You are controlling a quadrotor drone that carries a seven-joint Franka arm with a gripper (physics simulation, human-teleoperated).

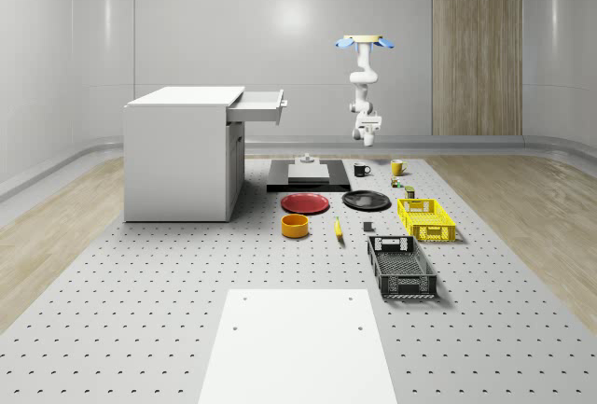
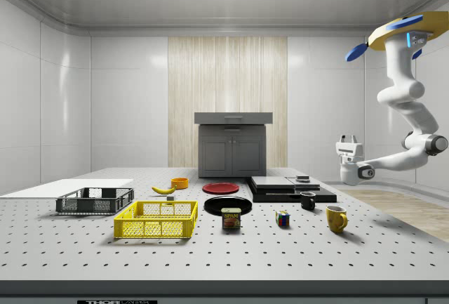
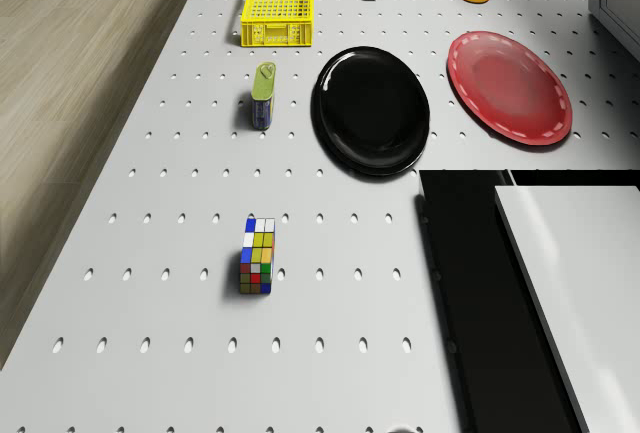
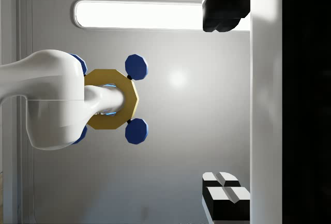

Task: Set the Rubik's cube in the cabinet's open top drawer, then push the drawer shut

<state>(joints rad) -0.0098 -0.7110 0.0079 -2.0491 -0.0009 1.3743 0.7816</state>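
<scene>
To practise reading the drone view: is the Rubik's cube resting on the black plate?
No. The Rubik's cube sits on the bare perforated table, apart from the black plate.

Count on the desk (image 1: 140, 329): one cabinet (image 1: 177, 157) with one open top drawer (image 1: 259, 105); one Rubik's cube (image 3: 257, 255); two plates, one red (image 1: 305, 202) and one black (image 1: 366, 200); two crates, one yellow (image 1: 425, 218) and one black (image 1: 401, 267); two mugs, one black (image 1: 361, 169) and one yellow (image 1: 396, 167); one orange bowl (image 1: 295, 226); one banana (image 1: 338, 228); one tin can (image 3: 263, 96); one white board (image 1: 294, 343).
</scene>
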